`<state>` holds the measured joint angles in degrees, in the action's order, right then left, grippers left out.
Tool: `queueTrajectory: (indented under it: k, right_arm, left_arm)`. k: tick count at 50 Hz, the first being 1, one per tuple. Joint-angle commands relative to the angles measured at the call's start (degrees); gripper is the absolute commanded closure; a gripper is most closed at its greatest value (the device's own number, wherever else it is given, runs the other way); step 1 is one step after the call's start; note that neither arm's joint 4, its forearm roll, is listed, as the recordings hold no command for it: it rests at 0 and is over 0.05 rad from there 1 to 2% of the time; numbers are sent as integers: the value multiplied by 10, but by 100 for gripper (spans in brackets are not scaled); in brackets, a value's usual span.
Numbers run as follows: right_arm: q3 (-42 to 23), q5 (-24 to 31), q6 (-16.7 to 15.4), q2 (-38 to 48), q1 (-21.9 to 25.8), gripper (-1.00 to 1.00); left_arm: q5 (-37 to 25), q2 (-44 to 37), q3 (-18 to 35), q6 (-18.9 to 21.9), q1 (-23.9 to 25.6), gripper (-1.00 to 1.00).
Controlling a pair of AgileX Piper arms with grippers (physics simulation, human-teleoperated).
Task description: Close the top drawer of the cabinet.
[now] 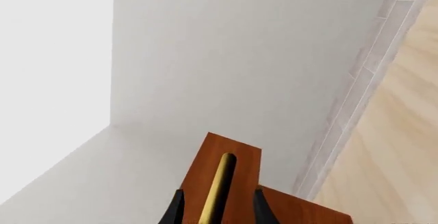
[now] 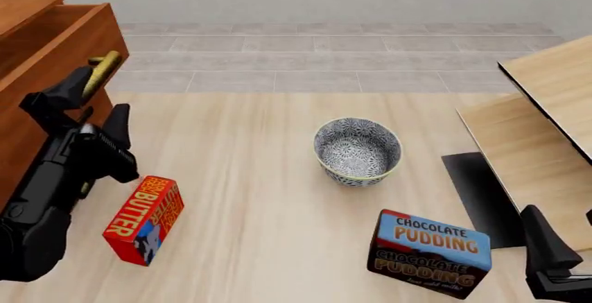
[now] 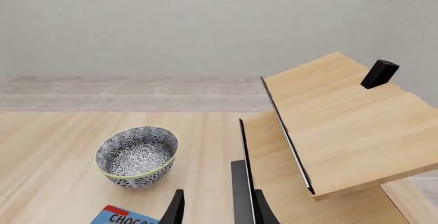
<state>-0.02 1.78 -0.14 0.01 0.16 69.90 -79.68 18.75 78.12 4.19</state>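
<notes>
- Closing the top drawer [image 2: 69, 46] is the step in hand; it stands pulled out from the cabinet [image 2: 28, 130] at the far left of the worktop [image 2: 277, 199], its front proud of the body below.
- Left gripper [image 2: 93, 102] sits against the drawer front by the brass handle [image 2: 102, 67]. In the left wrist view the two fingers straddle the handle [image 1: 217, 188], one on each side, with a gap left between them.
- Judgement: the jaws are parted, not clamped. Whether either finger touches the bar cannot be told.
- Right gripper [image 3: 215, 208] hangs low at the near right, jaws apart and holding nothing, beside the pale wood panels [image 2: 545, 130]. It has no part in this step.
- Recommended method: push squarely on the drawer front, along the line of its slide, rather than dragging the handle sideways.
- Keep the contact near the middle of the front, so the drawer does not skew and bind.
- Keep the left arm off the butter box [image 2: 143, 220], which lies just beside it.
- Bowl [image 2: 358, 150] and pudding box [image 2: 430, 251] stand well apart from the cabinet; no risk noted there.
- Confirm completion by the front lying flush with the cabinet face.
</notes>
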Motion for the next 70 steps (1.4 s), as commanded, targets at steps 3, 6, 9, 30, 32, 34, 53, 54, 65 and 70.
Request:
queueTrajectory:
  k: [3, 6, 9, 30, 32, 34, 53, 54, 65, 70]
  right_arm:
    - [0, 0, 0, 0, -1, -100]
    - [0, 0, 0, 0, -1, -100]
    - [0, 1, -1, 0, 0, -100]
    - [0, 4, 0, 0, 3, -100]
    - [0, 4, 0, 0, 2, -100]
    - [0, 4, 0, 0, 2, -100]
    - [0, 5, -2, 0, 3, -100]
    - [0, 5, -3, 0, 3, -100]
    - [0, 6, -3, 0, 4, -100]
    - [0, 6, -3, 0, 4, -100]
  left_arm:
    - [0, -6, 5, 2, -13, -100]
    - [0, -6, 5, 4, -16, -100]
    - [0, -7, 6, 4, -18, -100]
    - [0, -14, 9, 1, -41, -100]
    - [0, -13, 8, 0, -43, -100]
    - [0, -13, 8, 0, -43, -100]
    - [0, -25, 12, -3, -58, -100]
    - [0, -27, 14, -3, -59, -100]
    - [0, -37, 18, -4, -69, -100]
    - [0, -39, 20, -7, -75, -100]
